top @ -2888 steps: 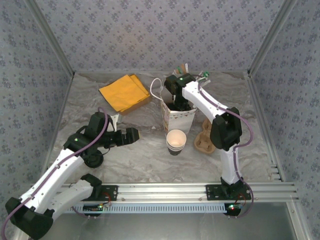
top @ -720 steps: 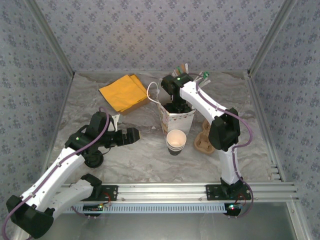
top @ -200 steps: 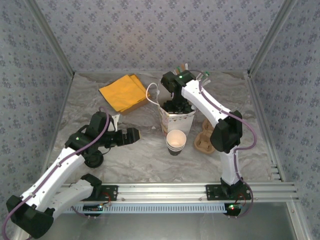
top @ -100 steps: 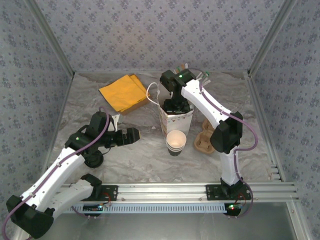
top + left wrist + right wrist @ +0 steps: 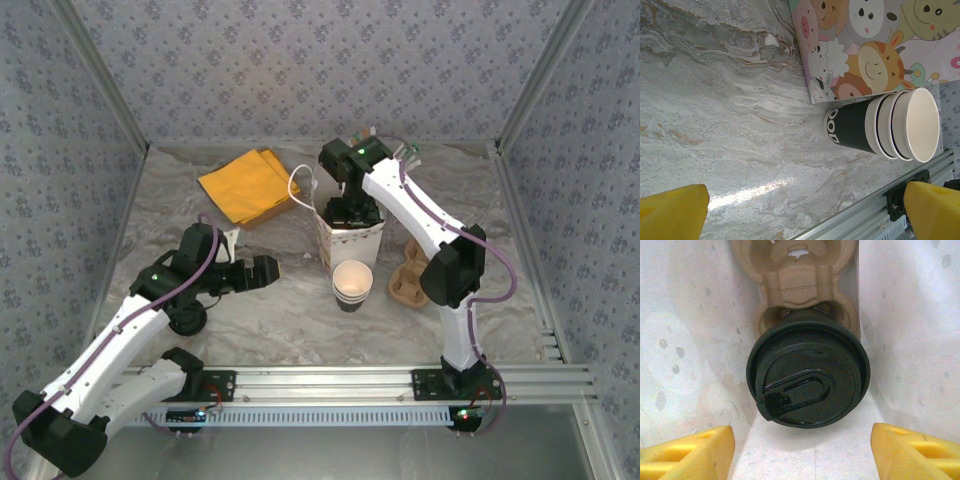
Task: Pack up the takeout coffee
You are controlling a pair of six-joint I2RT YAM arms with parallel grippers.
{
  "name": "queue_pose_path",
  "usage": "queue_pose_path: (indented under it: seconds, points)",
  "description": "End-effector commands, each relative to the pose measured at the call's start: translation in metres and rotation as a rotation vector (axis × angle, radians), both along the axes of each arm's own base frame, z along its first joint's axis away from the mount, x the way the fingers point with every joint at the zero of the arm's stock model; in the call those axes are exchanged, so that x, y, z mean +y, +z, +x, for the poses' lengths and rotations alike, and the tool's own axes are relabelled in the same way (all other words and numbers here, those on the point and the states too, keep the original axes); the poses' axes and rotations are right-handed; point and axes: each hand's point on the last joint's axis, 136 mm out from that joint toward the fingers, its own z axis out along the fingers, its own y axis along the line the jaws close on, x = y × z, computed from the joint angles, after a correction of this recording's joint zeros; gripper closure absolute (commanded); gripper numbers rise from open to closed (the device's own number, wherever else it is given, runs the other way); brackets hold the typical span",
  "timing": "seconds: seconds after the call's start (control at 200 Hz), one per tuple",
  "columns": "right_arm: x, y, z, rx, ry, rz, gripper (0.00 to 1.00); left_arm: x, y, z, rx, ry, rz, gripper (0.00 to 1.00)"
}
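Two robot arms over a grey-white marbled worktop [image 5: 300, 320], boxed in by blue-grey flowered wallpaper [image 5: 320, 60] and aluminium rails. Yellow napkins [image 5: 248, 185] at the back left, a brown cardboard carrier [image 5: 403, 288] at the right. Stack of empty paper cups [image 5: 352, 283] upright near the middle, just in front of a cartoon-animal paper bag [image 5: 335, 245]: cream-white rim and inside, thin dark rings, dark brown base with white lettering. Left pincer [image 5: 807, 205] spread wide and empty, facing the cups. Right pincer [image 5: 800, 450] down inside the bag, fingers apart, gripping nothing, above a dark-lidded cup [image 5: 807, 385] seated in a pulp tray [image 5: 797, 275].
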Motion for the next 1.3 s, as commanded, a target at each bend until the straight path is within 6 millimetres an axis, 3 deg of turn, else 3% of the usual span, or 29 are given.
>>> queue_pose_path:
  seconds: [0.0,0.165,0.335,0.63,0.685,0.91,0.965,1.044,1.164,1.294]
  points:
    - [-0.005,0.022,-0.008,-0.032,-0.012,0.005,0.27,-0.002,0.017,0.003,-0.054,-0.004,-0.023,0.0]
    - [-0.003,0.025,-0.008,-0.041,-0.007,0.005,0.28,-0.003,0.015,0.003,-0.05,-0.005,-0.022,0.0]
    - [-0.002,0.027,-0.009,-0.044,-0.002,0.007,0.39,-0.003,0.016,0.002,-0.05,-0.005,-0.023,0.0]
    - [-0.002,0.03,-0.009,-0.053,-0.001,0.009,0.47,-0.003,0.017,0.002,-0.054,-0.005,-0.024,0.0]
    - [-0.001,0.03,-0.009,-0.056,0.0,0.013,0.56,-0.003,0.016,0.002,-0.053,-0.006,-0.022,0.0]
    - [-0.003,0.041,-0.008,-0.083,-0.002,0.02,0.63,-0.004,0.018,0.002,-0.057,-0.008,-0.023,0.0]
    - [-0.002,0.044,-0.008,-0.089,-0.002,0.025,0.72,-0.003,0.018,0.002,-0.058,-0.006,-0.022,0.0]
    - [-0.002,0.048,-0.007,-0.097,-0.001,0.031,0.78,-0.004,0.019,0.002,-0.062,-0.006,-0.022,0.0]
    - [-0.005,0.06,-0.005,-0.13,-0.028,0.038,0.95,-0.005,0.029,0.006,-0.093,-0.011,-0.024,0.0]
    - [-0.008,0.075,-0.003,-0.175,-0.031,0.042,1.0,-0.005,0.047,0.013,-0.14,-0.015,-0.009,0.0]
